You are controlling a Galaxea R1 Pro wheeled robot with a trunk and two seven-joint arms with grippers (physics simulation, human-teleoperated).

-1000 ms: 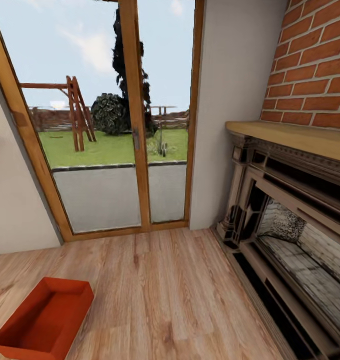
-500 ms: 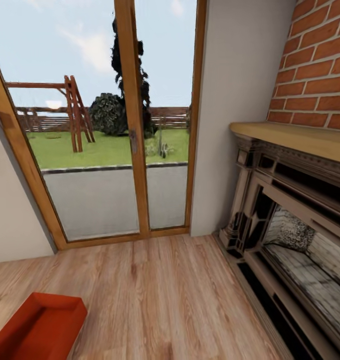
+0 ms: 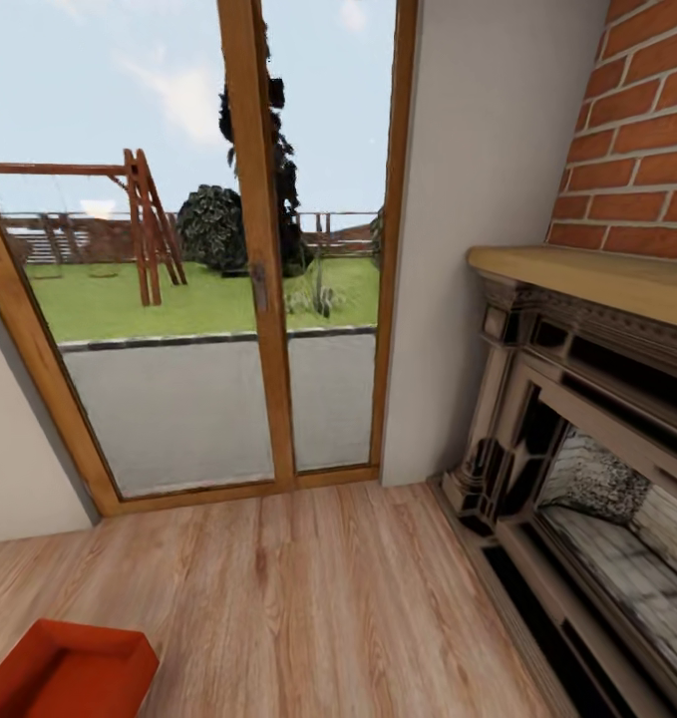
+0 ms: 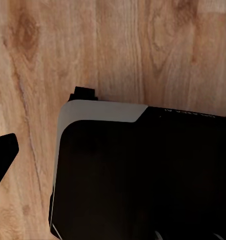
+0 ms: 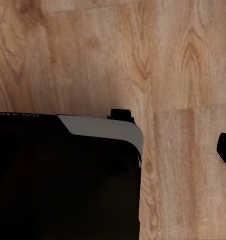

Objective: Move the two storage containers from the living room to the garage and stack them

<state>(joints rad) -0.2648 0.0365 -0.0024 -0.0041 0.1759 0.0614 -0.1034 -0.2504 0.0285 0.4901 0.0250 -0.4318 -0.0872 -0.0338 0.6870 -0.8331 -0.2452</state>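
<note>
one orange-red storage container (image 3: 67, 670) sat on the living room's wood plank floor (image 3: 318, 598), near the glass patio door (image 3: 228, 299) and well apart from the fireplace (image 3: 587, 469). nothing looked carried yet; garage stacking remained. couldn't tell how either arm's fingers stood.

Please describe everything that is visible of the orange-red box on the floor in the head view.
The storage container is an orange-red, open-topped rectangular box with plain flat walls, looking like smooth plastic. It sits upright on the light wood plank floor at the lower left corner of the head view, turned at an angle to the planks. The picture's edge cuts it off, so its two far corners, parts of its rim and part of its inside show. What shows of the inside looks empty. Nothing touches it except the floor.
</note>
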